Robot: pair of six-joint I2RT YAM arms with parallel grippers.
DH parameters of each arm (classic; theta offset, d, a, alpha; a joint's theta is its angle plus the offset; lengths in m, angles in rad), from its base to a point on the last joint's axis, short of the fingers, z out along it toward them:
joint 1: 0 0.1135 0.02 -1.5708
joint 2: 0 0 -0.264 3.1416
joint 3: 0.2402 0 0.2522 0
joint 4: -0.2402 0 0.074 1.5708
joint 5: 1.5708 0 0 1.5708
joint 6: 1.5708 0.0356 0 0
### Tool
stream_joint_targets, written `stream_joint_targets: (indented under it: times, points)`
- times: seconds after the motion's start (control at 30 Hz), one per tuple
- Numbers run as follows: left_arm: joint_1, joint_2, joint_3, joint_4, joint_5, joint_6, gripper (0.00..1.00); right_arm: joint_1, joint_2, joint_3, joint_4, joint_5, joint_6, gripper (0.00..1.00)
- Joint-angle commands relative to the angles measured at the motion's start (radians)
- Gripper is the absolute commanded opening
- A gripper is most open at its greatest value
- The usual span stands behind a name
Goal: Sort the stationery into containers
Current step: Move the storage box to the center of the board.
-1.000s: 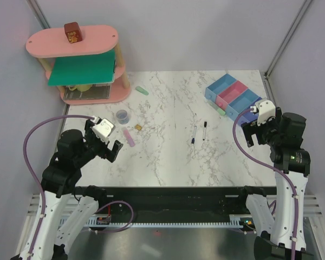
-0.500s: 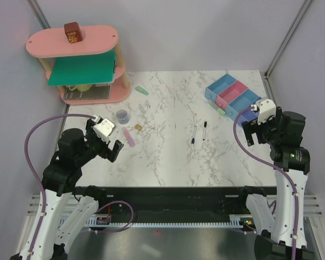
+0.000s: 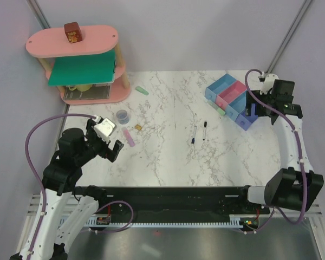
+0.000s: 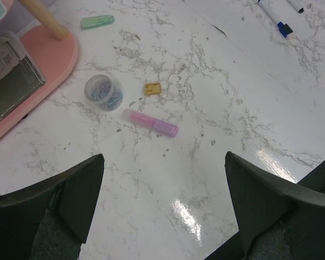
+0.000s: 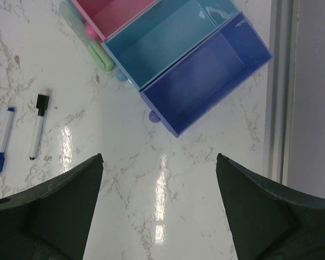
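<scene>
The four joined bins [image 3: 232, 96] stand at the far right; the right wrist view shows the pink [image 5: 116, 13], light blue [image 5: 168, 40] and darker blue [image 5: 206, 73] ones, all empty. A mint bar [image 5: 100, 57] lies against them. Two pens [image 3: 204, 130] [image 5: 39, 125] lie mid-table. A lilac-pink bar [image 4: 150, 122], a bluish round piece [image 4: 103, 92], a tan piece [image 4: 151, 88] and a second mint bar [image 4: 97, 21] lie at the left. My left gripper [image 4: 163, 203] is open above bare table near the lilac-pink bar. My right gripper [image 5: 160, 206] is open just near of the darker blue bin.
The big pink oval shelf [image 3: 73, 49] with a green panel stands at the far left, a brown block [image 3: 72, 32] on top; its base [image 4: 43, 70] shows in the left wrist view. The table's right edge [image 5: 276, 108] runs close beside the bins.
My right arm has moved a little farther back along the bins, and now hangs beside the darker blue one. The left arm has barely moved.
</scene>
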Motion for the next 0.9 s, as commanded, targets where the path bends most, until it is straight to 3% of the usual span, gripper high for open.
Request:
stream_joint_targets:
  times: [0.0, 0.2, 0.5, 0.87]
  points:
    - [0.000, -0.002, 0.029, -0.002, 0.008, 0.042, 1.00, 0.004, 0.115, 0.094, 0.115, -0.002, 0.138, 0.92]
    - [0.000, 0.004, 0.023, -0.002, 0.008, 0.048, 1.00, 0.030, 0.285, 0.169, 0.224, -0.007, 0.241, 0.90]
    - [0.000, 0.029, 0.025, -0.004, 0.005, 0.058, 1.00, 0.130, 0.503, 0.274, 0.291, 0.124, 0.256, 0.91]
    - [0.000, 0.079, 0.063, -0.001, 0.029, 0.082, 1.00, 0.133, 0.734, 0.397, 0.316, 0.176, 0.287, 0.88]
